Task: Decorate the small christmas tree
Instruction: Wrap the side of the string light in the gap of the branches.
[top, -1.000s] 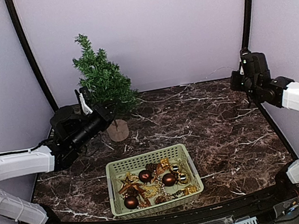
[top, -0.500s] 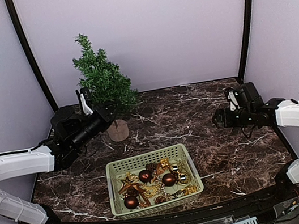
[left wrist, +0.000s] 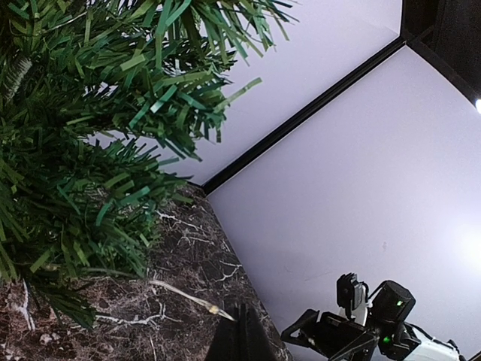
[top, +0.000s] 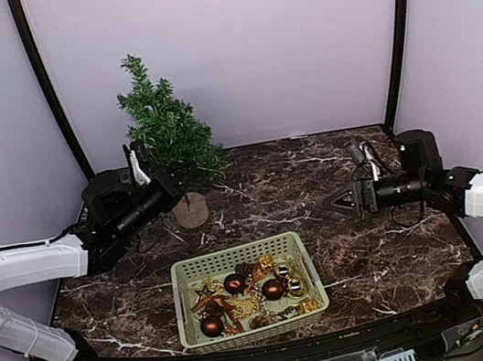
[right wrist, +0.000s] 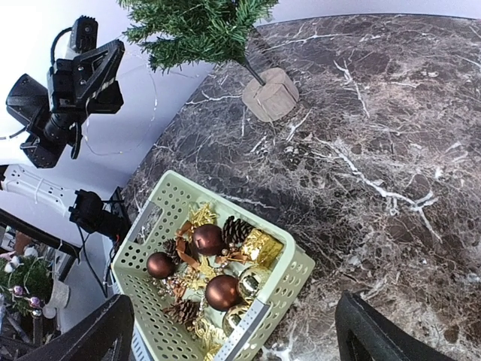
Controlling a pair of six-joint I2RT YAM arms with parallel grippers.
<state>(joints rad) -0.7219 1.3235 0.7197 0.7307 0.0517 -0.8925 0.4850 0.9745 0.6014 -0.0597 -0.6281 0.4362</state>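
We take the basket as our marker: a pale green, perforated tray on the dark marble table, near the front edge. Inside it we see brown baubles, a pine cone and a gold ornament, all heaped toward the middle.

The small christmas tree stands upright behind the basket's back-left corner, well apart from it and close to the rear wall. Its wooden base rests flat on the table, and the tree rises taller than the basket.

The left gripper is behind and to the left of the basket, beside the tree, clear of its branches. In the left wrist view its fingertips are pressed together with no gap. A thin pale strand runs across the marble toward them, but we cannot tell whether it is pinched between them or only lies nearby.

The right gripper hangs above the table, to the right of the basket and a little farther back, aimed toward the basket. Its jaws are spread wide and hold nothing. In the right wrist view its two dark fingers frame the basket's near corner.
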